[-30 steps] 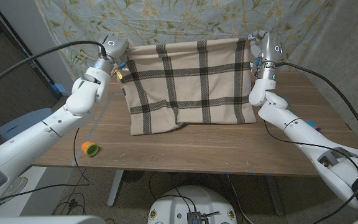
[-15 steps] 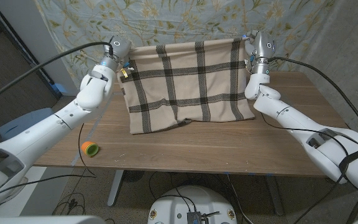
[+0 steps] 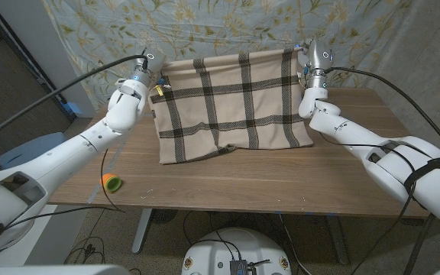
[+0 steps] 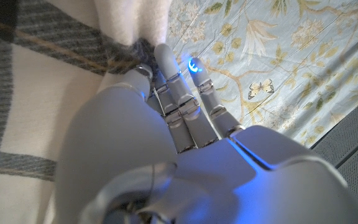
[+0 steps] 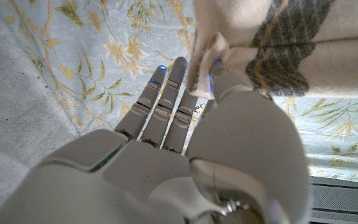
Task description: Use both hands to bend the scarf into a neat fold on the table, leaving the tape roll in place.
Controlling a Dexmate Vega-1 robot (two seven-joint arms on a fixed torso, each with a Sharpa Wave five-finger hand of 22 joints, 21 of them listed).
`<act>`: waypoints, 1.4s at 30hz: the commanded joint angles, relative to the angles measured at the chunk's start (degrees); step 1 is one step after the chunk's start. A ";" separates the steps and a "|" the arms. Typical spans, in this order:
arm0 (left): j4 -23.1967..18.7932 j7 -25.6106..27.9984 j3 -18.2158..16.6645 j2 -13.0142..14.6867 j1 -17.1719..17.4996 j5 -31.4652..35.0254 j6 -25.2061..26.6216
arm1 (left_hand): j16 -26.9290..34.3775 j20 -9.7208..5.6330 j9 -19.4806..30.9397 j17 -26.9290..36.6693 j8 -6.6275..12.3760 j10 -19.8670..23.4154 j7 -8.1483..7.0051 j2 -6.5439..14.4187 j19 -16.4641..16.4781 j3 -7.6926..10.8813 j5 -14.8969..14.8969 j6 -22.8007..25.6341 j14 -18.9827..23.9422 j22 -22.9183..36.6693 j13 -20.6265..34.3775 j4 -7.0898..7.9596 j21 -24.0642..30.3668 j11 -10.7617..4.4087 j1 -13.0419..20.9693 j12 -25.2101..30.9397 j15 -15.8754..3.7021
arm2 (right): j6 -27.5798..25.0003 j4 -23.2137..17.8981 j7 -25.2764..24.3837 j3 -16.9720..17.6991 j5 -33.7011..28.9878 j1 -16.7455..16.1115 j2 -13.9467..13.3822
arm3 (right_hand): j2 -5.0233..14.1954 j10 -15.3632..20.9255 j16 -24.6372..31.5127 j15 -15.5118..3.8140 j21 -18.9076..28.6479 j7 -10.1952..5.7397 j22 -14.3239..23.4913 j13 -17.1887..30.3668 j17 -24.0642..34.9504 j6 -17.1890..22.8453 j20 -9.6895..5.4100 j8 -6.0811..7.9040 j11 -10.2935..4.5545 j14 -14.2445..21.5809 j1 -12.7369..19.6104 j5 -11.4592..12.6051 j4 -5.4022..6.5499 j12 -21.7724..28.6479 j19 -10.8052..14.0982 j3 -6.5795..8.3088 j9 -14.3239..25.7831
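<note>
A beige scarf with dark plaid stripes hangs stretched between my two hands, its lower part lying rumpled on the wooden table. My left hand pinches one top corner and my right hand pinches the other, both held above the table's far side. In the left wrist view the left hand grips the scarf between thumb and fingers. The right wrist view shows the right hand pinching a bunched corner of the scarf. A small orange and green tape roll sits near the table's front left.
A floral cloth backdrop hangs close behind the table. Black cables run from both wrists. Bare tabletop lies in front of the scarf and to its right. A blue object stands beyond the table's left end.
Both arms have stretched farther over the table, with the wrists drawn slightly inward. The scarf stays lifted by its top corners. The tape roll has not moved.
</note>
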 commanded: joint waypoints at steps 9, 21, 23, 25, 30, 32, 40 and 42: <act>6.17 -21.86 8.49 -4.11 -5.84 16.64 5.75 | -16.08 5.80 -10.87 -36.98 -8.88 -35.72 -2.98 -4.52 -12.44 -5.36 -0.30 -35.31 -34.94 -0.88 -18.33 7.43 -9.52 1.77 -23.43 -8.48 4.57 | -10.96 -12.12 31.96 -3.70 5.45 2.10 -7.67 | -2.27 -37.39 -14.60 -1.35 -1.65 -0.66 -0.98 -8.35 -8.02 -44.24 4.70 -16.40 2.52 -22.80 -11.63 -3.34 2.85 -23.19 -10.60 -1.78 -3.62; 0.30 -18.33 5.04 -3.60 -1.47 11.65 4.90 | -15.15 6.39 -10.94 -39.57 -7.55 -33.61 -4.71 -3.17 -12.97 -5.55 -0.40 -33.45 -35.47 -0.89 -20.11 8.99 -11.34 1.14 -26.51 -6.58 4.64 | -6.06 -21.43 31.58 0.42 6.61 -4.55 -13.10 | 0.78 -33.74 -13.15 -1.01 -1.88 0.37 -1.14 -9.74 -10.70 -32.48 4.72 -11.63 3.56 -22.60 -15.25 -4.05 4.17 -23.78 -10.09 -0.89 -3.56; -1.29 -16.90 3.61 -3.49 0.02 8.85 4.98 | -14.91 6.51 -10.94 -39.99 -7.56 -32.74 -4.75 -3.24 -12.98 -5.94 -0.49 -33.35 -35.09 -0.88 -20.40 9.56 -11.66 1.25 -27.63 -6.29 4.40 | -5.44 -23.34 31.92 0.97 6.53 -6.02 -14.15 | 0.86 -33.29 -13.04 -0.86 -1.85 0.44 -1.14 -9.81 -10.86 -31.67 4.78 -11.47 3.58 -22.27 -15.62 -4.13 4.32 -23.73 -9.97 -0.88 -3.57; -2.97 -15.15 2.30 -3.10 1.56 6.23 4.87 | -14.67 7.09 -10.93 -40.61 -7.48 -31.99 -4.40 -3.13 -13.46 -6.45 -0.56 -32.92 -34.76 -0.82 -20.81 10.50 -12.28 1.77 -29.36 -6.11 4.60 | -5.38 -25.40 32.74 1.43 6.37 -7.42 -15.21 | 1.00 -32.23 -12.83 -0.86 -1.80 0.58 -1.14 -9.92 -11.06 -30.49 4.90 -11.27 3.89 -21.73 -16.39 -4.28 4.68 -23.51 -9.79 -0.94 -3.58; -6.43 -5.63 -0.68 -2.02 6.57 0.80 4.90 | -13.76 9.53 -10.98 -42.34 -6.80 -28.52 -3.86 -2.56 -14.41 -7.11 -0.52 -29.85 -32.33 -0.65 -21.85 12.08 -13.75 1.80 -32.52 -5.16 4.87 | -5.13 -29.54 34.60 2.53 6.06 -10.64 -17.25 | 0.96 -31.22 -12.37 -0.69 -1.76 0.80 -1.12 -10.09 -11.37 -29.10 5.26 -11.15 3.99 -20.51 -17.77 -4.48 5.29 -23.43 -9.60 -1.22 -3.61; -8.01 -4.06 -1.92 -1.89 8.28 -1.62 5.23 | -13.36 9.94 -10.99 -43.08 -6.36 -27.14 -3.88 -3.00 -14.81 -7.85 -0.64 -27.73 -31.07 -0.61 -22.23 12.91 -14.50 2.00 -34.43 -4.89 4.54 | -5.18 -31.04 35.21 2.97 5.93 -11.82 -17.83 | 1.01 -30.62 -12.23 -0.67 -1.72 0.94 -1.11 -10.15 -11.49 -28.73 5.22 -11.15 4.22 -20.10 -18.19 -4.52 5.49 -23.31 -9.48 -1.26 -3.62; -14.96 -5.44 -6.54 0.05 13.56 -12.53 5.01 | -14.46 13.51 -10.98 -44.87 -8.56 -31.41 -3.46 -5.56 -17.52 -11.42 -0.38 -32.50 -34.39 -0.44 -22.98 15.54 -17.93 4.23 -41.87 -6.93 7.96 | -4.07 -35.59 37.15 3.82 4.29 -15.49 -19.76 | 1.08 -29.32 -12.03 -0.43 -1.58 1.28 -1.09 -10.31 -11.89 -27.53 5.49 -11.11 4.46 -19.24 -19.29 -4.58 5.93 -23.12 -9.07 -1.33 -3.64; -16.23 -6.74 -6.99 0.46 14.29 -14.08 5.64 | -14.74 13.75 -10.97 -45.08 -8.73 -32.78 -3.25 -6.77 -18.18 -12.56 -0.28 -34.38 -35.89 -0.43 -23.03 15.83 -18.83 4.65 -43.50 -7.15 9.12 | -3.82 -36.43 37.35 4.07 3.90 -16.29 -19.97 | 1.11 -29.18 -12.00 -0.46 -1.58 1.17 -1.09 -10.34 -11.97 -27.26 5.50 -11.09 4.49 -19.08 -19.46 -4.58 5.99 -23.13 -9.05 -1.31 -3.64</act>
